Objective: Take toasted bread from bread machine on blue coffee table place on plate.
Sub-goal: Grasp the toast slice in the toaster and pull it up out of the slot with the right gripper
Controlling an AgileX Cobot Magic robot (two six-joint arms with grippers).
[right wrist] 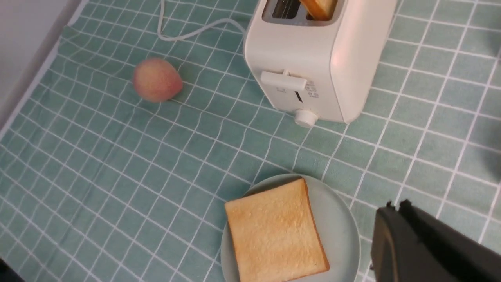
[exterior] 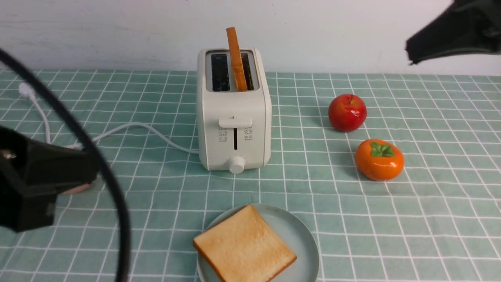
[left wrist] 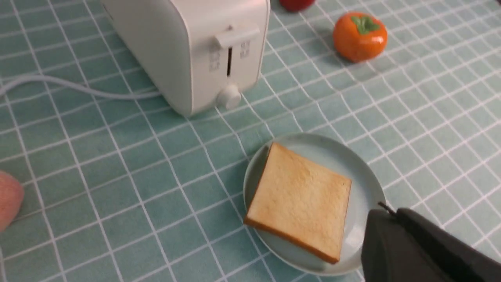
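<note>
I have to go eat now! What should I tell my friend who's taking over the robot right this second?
Left gripper: shut, empty, off to the left.
Right gripper: shut, empty, up high on the right.
Done: first toast lies flat on the plate, in front of the toaster.
Left: second toast stands in the toaster's right slot; lift it out and put it on the plate.

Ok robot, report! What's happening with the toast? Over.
Both shut, empty: left gripper, right gripper. One toast slice on plate; second slice standing in toaster. Off to the side: apple, persimmon; nothing over the slot.
</note>
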